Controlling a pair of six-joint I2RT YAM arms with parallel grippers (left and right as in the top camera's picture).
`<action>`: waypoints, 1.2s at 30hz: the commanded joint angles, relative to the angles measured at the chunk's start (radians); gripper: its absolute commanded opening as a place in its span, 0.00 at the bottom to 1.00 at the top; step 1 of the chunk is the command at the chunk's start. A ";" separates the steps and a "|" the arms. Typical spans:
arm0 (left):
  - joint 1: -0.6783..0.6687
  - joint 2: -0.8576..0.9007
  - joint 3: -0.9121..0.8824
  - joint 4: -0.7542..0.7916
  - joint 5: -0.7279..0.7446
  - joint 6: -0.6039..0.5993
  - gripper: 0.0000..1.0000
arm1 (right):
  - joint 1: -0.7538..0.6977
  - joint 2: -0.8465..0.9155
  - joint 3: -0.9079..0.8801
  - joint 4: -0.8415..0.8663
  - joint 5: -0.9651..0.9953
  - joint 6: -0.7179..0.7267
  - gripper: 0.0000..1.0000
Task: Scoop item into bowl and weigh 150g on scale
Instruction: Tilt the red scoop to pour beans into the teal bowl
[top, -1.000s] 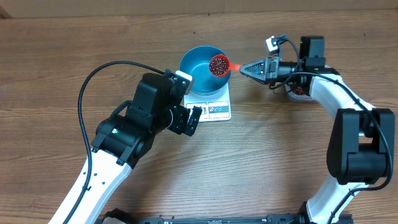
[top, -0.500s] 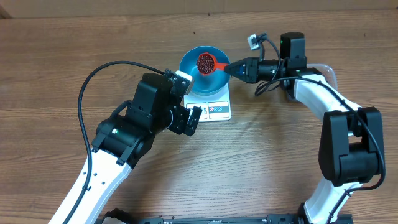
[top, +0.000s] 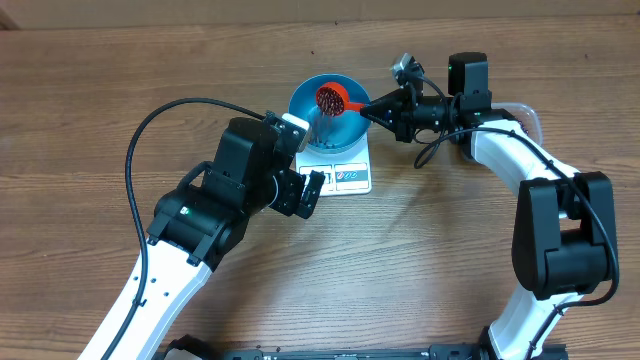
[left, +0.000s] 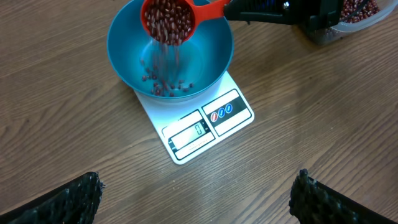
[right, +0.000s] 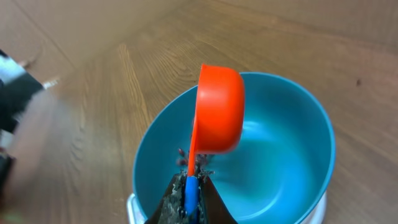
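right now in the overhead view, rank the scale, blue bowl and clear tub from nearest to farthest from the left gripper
From the left gripper:
1. scale, nearest, its front panel just to the gripper's right.
2. blue bowl, sitting on the scale's far part, ahead of the gripper.
3. clear tub, farthest, far off to the right.

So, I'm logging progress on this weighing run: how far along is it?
Done: the bowl sits on the scale, and a loaded scoop is over it. In hand: the right gripper, shut on the scoop's handle, tips it and beans stream into the bowl. To do: only a thin scatter lies in the bowl, so more scoops seem likely; the display is unreadable.
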 joint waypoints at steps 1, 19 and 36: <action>0.005 0.005 -0.011 0.003 0.008 0.023 1.00 | -0.001 0.003 -0.002 0.008 0.012 -0.167 0.04; 0.005 0.005 -0.011 0.004 0.008 0.023 1.00 | -0.001 0.003 -0.002 0.079 0.124 -0.326 0.04; 0.005 0.005 -0.011 0.003 0.008 0.023 0.99 | -0.001 0.003 -0.002 0.131 0.167 -0.457 0.04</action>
